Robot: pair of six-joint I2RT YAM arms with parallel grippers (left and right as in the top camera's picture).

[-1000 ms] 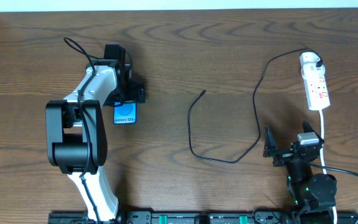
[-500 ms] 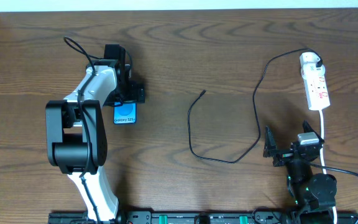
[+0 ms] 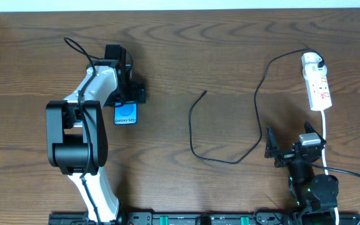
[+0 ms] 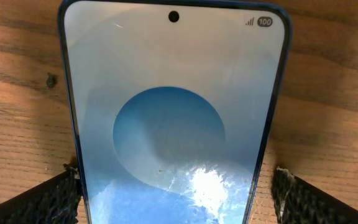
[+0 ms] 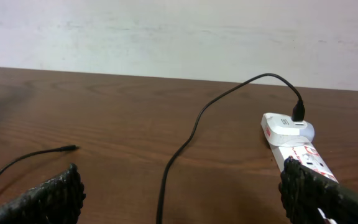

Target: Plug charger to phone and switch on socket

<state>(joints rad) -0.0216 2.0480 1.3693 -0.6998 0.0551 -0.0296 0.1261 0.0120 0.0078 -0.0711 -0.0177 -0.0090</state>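
Blue phone (image 3: 125,114), black charger (image 3: 191,131), white socket (image 3: 317,87)

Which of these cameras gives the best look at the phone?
The left wrist view: the phone fills the frame, screen up. Overhead shows only its lower end, below the left gripper. The right wrist view misses it.

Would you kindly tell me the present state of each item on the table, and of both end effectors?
phone: flat on the table, screen lit, no cable attached.
charger: adapter end in the socket, free plug loose on the table.
socket: charger plugged in; switch position cannot be told.
left end effector: open, one finger on each side of the phone.
right end effector: open, holding nothing.
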